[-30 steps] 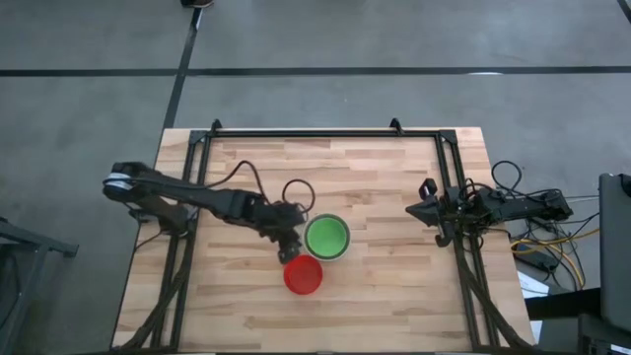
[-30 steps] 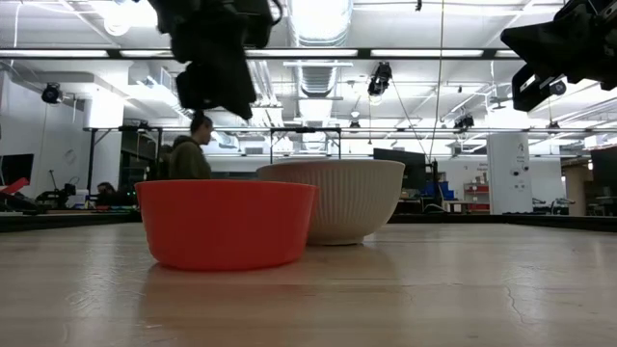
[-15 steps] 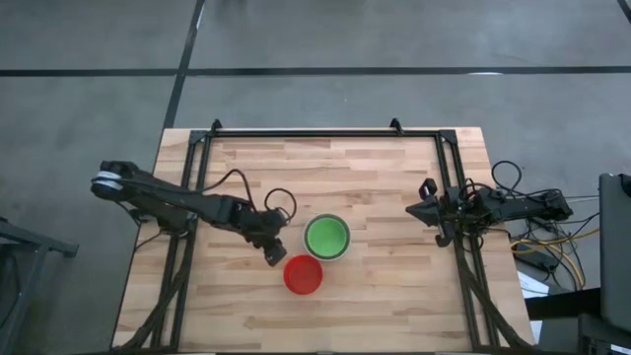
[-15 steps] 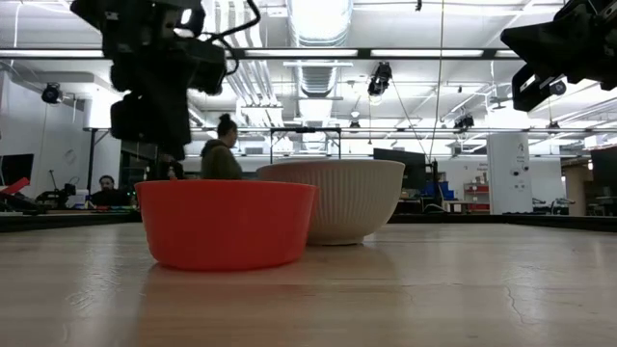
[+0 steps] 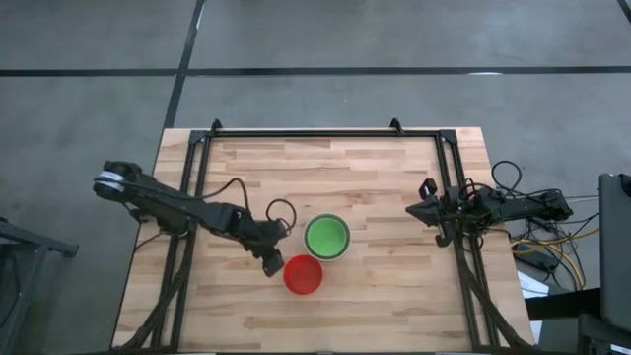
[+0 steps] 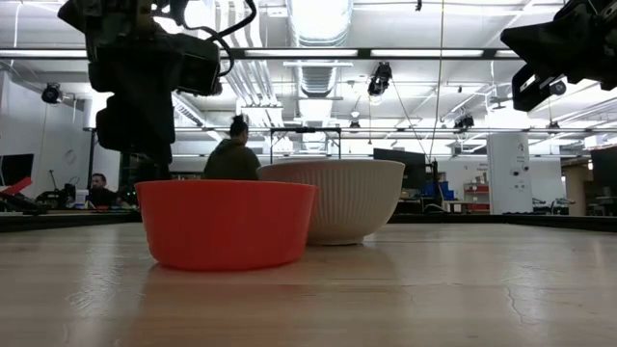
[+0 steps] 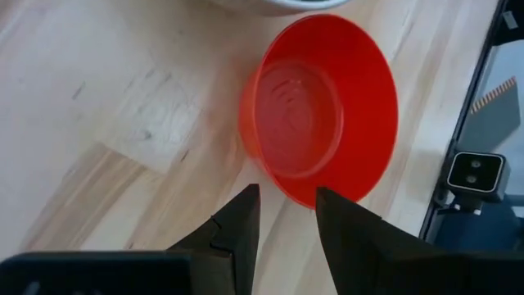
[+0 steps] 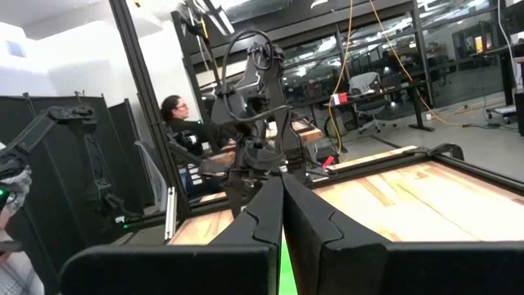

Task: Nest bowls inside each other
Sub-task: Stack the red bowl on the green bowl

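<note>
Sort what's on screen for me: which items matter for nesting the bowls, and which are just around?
Job:
red bowl
white bowl holding a green bowl
left pincer, open beside the red bowl
right pincer, shut, parked at the table's right edge

Just around:
cables off the table's right side
person in the room behind

A wooden table (image 5: 375, 187) stood on a grey floor (image 5: 89, 108); cables (image 5: 552, 242) lay at three o'clock off its edge.
</note>
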